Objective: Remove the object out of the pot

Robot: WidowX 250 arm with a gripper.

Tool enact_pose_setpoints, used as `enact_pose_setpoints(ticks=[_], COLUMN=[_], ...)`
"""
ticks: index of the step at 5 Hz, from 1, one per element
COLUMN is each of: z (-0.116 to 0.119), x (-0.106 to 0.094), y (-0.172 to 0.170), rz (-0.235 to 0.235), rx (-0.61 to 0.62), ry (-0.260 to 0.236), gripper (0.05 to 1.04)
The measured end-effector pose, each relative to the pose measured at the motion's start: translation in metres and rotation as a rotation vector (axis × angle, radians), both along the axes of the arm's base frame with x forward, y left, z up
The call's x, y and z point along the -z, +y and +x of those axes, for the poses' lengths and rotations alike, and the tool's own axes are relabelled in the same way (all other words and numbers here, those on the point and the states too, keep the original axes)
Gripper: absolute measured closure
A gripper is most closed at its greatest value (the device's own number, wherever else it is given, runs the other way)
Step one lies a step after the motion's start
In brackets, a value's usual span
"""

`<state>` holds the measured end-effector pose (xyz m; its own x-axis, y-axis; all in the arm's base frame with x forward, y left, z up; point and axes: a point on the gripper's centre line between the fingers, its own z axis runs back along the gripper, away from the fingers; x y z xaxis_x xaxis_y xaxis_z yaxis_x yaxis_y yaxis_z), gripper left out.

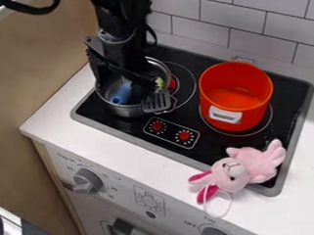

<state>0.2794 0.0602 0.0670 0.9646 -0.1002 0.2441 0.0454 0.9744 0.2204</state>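
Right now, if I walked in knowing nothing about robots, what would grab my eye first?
Probably the bright orange-red pot on the right of the black stovetop, and the pink plush toy lying over the stovetop's near right corner. Next, the black robot arm coming down from the upper left over a metal pot with a blue thing inside.

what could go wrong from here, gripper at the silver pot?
- Wrong pick: the pot holds a blue thing and a yellow-green one, and "the object" could mean either.
- Snag: the slotted spatula head sits at the rim, close to the gripper, and may get caught on the way out.
- Bump: the gripper is down in a tight pot, so a sideways move could shove it.
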Motion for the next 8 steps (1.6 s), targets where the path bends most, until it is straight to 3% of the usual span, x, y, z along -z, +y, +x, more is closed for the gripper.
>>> enact_pose_setpoints(ticks=[2, 4, 6, 7, 8], z=[0.001, 0.006, 0.0, -0.003, -0.001], x=[0.011, 0.014, 0.012, 0.005, -0.006], y=[0.001, 0.002, -0.001, -0.001, 0.0], rz=[-0.045, -0.067, -0.093, -0.109, -0.107], rx=[0.019, 0.028, 0.028, 0.022, 0.015], ry=[0.036, 0.005, 0.085, 0.133, 0.156], gripper=[0.085, 0.124, 0.677, 0.782, 0.782])
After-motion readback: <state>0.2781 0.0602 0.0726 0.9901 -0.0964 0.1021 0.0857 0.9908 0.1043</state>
